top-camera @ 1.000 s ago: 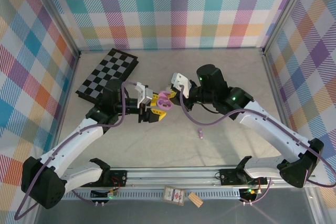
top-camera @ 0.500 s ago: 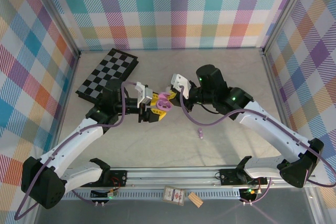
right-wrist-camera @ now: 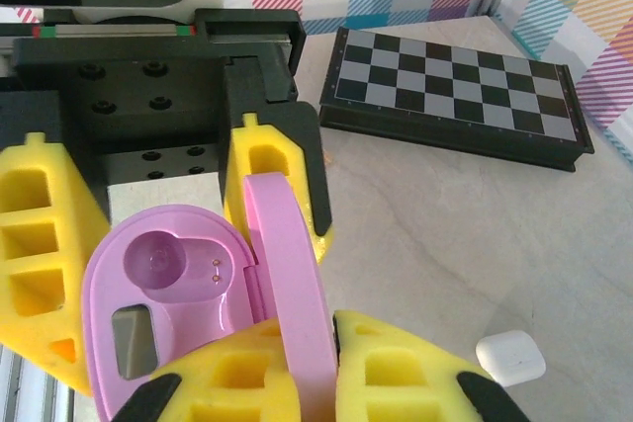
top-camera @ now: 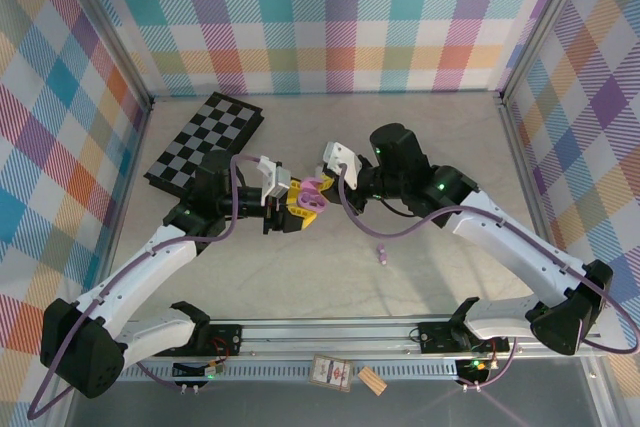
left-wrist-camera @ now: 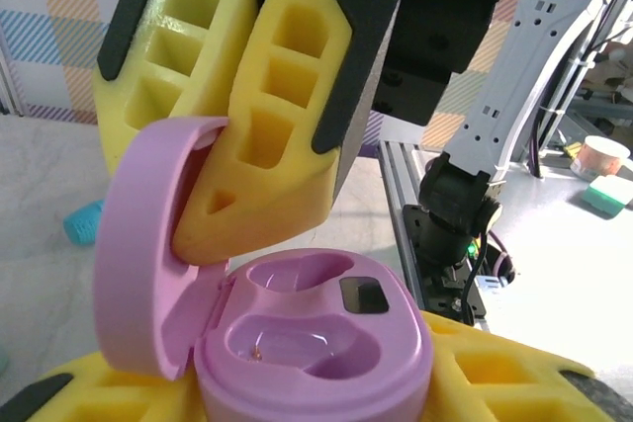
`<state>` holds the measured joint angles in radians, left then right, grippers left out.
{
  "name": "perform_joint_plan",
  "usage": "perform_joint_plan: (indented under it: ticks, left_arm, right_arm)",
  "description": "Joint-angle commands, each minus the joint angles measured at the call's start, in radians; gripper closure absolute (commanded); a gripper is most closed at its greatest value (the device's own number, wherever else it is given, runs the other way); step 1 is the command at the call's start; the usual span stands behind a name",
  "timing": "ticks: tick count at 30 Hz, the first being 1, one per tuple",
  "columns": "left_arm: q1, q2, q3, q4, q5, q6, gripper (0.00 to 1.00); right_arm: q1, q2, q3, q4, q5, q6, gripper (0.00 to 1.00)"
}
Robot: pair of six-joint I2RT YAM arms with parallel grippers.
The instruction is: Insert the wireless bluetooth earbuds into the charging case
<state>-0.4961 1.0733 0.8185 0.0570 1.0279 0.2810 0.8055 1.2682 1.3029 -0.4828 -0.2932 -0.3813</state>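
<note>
The purple charging case [left-wrist-camera: 316, 338] is open, and both of its wells are empty. My left gripper [top-camera: 293, 209] is shut on the case's base, with a yellow finger on each side. The lid [right-wrist-camera: 287, 284] stands upright, and my right gripper [right-wrist-camera: 331, 343] is shut on it with its yellow fingertips [left-wrist-camera: 277, 135] pinching the edge. Two small purple earbuds lie close together on the table, to the right of both grippers and nearer the front.
A folded chessboard [top-camera: 205, 142] lies at the back left. A small white case [right-wrist-camera: 510, 357] sits on the table beside the right gripper. A teal object [left-wrist-camera: 84, 224] lies on the table behind the lid. Patterned walls enclose the table.
My right gripper has shifted slightly left, closing in on the case. The lid now stands between its fingers. The left gripper still holds the base in about the same place.
</note>
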Motion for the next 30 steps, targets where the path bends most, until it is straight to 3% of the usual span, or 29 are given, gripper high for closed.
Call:
perform_joint_plan:
  ticks: [1,7,10,19,22,30]
  left_arm:
    - [-0.012,-0.004,0.024,0.027,0.035,0.010,0.62]
    - [-0.012,-0.004,0.022,0.026,0.032,0.012,0.65]
    - [-0.012,-0.003,0.015,0.037,0.028,0.008,0.57]
    - [-0.012,0.006,-0.010,0.143,0.010,-0.069,0.56]
    - [-0.011,0.005,-0.015,0.154,0.001,-0.078,0.51]
    - [-0.012,0.003,-0.018,0.158,0.002,-0.083,0.50]
  right_arm:
    - [0.005,0.003,0.010,0.008,-0.015,-0.005,1.00]
    - [0.004,-0.006,0.008,0.014,-0.008,0.004,1.00]
    - [0.004,-0.017,0.000,0.030,0.004,0.011,1.00]
    - [0.004,-0.031,-0.023,0.062,0.033,0.022,1.00]
    - [0.004,-0.032,-0.027,0.069,0.040,0.025,1.00]
    - [0.004,-0.042,-0.045,0.101,0.087,0.044,1.00]
